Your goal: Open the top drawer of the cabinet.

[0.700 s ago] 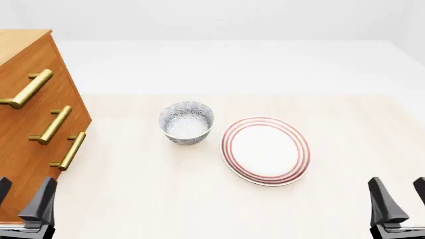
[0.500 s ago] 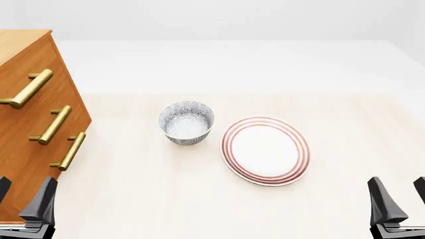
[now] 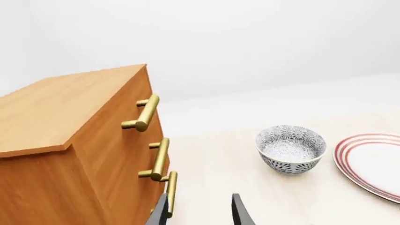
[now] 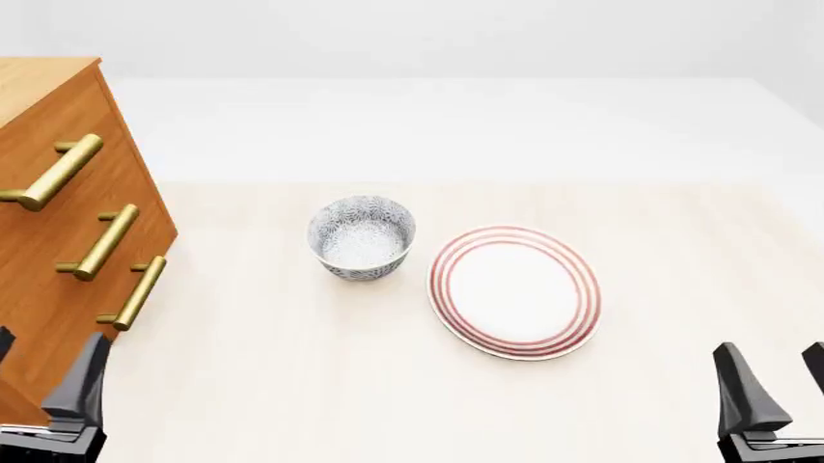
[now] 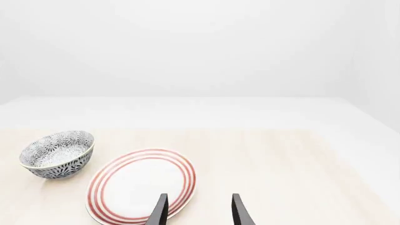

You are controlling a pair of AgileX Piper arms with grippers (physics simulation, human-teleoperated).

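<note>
The cabinet (image 4: 58, 241) stands at the far left of the table (image 4: 322, 386), its three drawers flush with its front. The top drawer (image 4: 39, 145) is closed, so its inside is hidden; its brass handle (image 4: 54, 174) sits above the handles of the two lower drawers (image 4: 91, 280).

Bowl (image 4: 362, 237): patterned, upright near the table's middle, nothing visible inside. Plate (image 4: 515, 291): white with red rings, bare, just right of the bowl and not touching it.

Left gripper (image 4: 45, 391): low at the near left, close in front of the cabinet's lower corner, jaws apart and holding nothing. In the left wrist view its left fingertip is at the lowest handle (image 3: 170, 194) without touching it. Right gripper (image 4: 773, 391): at the near right, well apart from the plate, jaws likewise spread and empty.

Compared with the front view shortly before, the left gripper has shifted slightly up and forward; the right gripper, bowl, plate and drawers are unchanged.

Nothing lies between the left gripper and the cabinet front; bowl and plate stand off to the right of it.
</note>
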